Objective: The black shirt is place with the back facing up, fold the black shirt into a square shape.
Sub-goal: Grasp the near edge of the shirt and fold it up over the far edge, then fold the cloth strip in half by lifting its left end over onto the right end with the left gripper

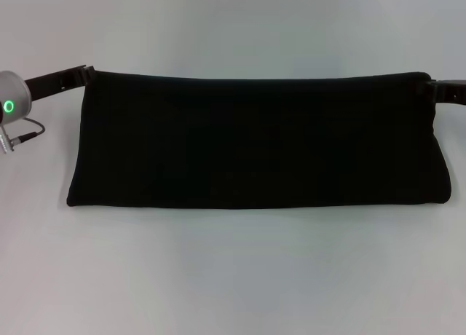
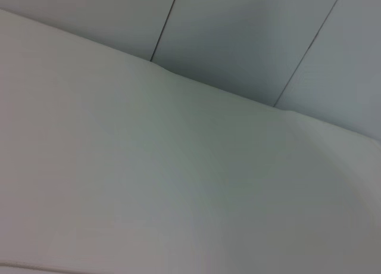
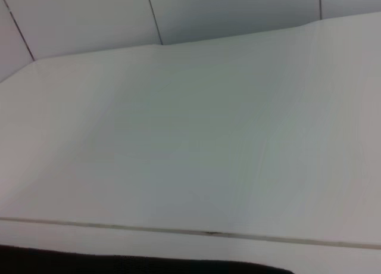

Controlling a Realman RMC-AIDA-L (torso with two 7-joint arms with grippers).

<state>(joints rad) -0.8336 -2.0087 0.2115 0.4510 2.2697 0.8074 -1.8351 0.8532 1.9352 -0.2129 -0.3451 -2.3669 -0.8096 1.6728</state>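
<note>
The black shirt (image 1: 258, 140) hangs down onto the white table (image 1: 233, 277) as a long folded band. The left tool (image 1: 81, 74) and right tool (image 1: 434, 87) sit at its far corners, seemingly pinching them to carry the fold; the left one's fingers are all but shut, but I cannot tell the right one's finger opening.

The left end effector (image 1: 81, 74) grips, and the right (image 1: 435, 89) seemingly grips, the black shirt (image 1: 258, 142).

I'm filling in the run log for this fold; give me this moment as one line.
black shirt: folded into long band, hanging down onto table | left gripper: at its far left corner | right gripper: at its far right corner
</note>
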